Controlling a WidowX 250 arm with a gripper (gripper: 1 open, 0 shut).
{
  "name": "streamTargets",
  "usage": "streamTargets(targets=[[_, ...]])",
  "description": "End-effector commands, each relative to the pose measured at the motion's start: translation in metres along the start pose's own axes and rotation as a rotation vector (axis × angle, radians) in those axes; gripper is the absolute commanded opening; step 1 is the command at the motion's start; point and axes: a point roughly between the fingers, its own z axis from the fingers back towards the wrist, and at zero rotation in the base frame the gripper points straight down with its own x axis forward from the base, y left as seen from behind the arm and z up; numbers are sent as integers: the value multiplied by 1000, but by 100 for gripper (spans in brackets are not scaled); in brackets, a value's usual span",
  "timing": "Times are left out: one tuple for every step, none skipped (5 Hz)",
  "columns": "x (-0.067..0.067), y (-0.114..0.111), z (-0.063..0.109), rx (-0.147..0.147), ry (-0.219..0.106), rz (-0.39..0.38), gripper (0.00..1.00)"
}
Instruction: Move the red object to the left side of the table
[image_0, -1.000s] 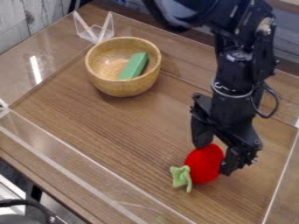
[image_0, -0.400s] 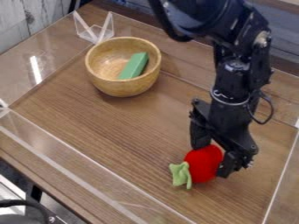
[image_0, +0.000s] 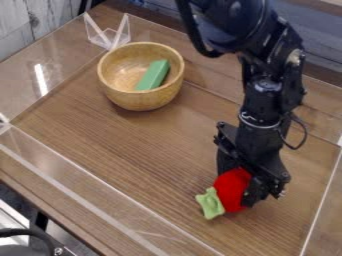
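The red object (image_0: 231, 191), a red toy fruit with a light green leafy stem (image_0: 210, 206), lies on the table (image_0: 120, 140) near the front right. My gripper (image_0: 242, 193) points straight down over it, with its black fingers (image_0: 270, 185) pressed close on either side of the fruit. The jaws look shut on the fruit, which still rests on the wood. The fruit's far side is hidden behind the fingers.
A wooden bowl (image_0: 139, 98) with a green piece (image_0: 156, 73) inside stands at the back left. Low clear acrylic walls (image_0: 80, 185) edge the tabletop. Bare wood stretches between the bowl and the fruit.
The gripper has sunk lower over the red fruit and its fingers have drawn in against it. The fruit has stayed in nearly the same spot.
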Motion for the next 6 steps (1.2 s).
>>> streamTargets(targets=[[6,4,14,4,-42,3,0],[4,8,23,9,-51,10,0],[3,12,33,15,-64,19,0],[-1,21,47,28,-83,50,0],[-13,47,61,45,-98,139,0],[-30,83,63,56,-103,199,0]])
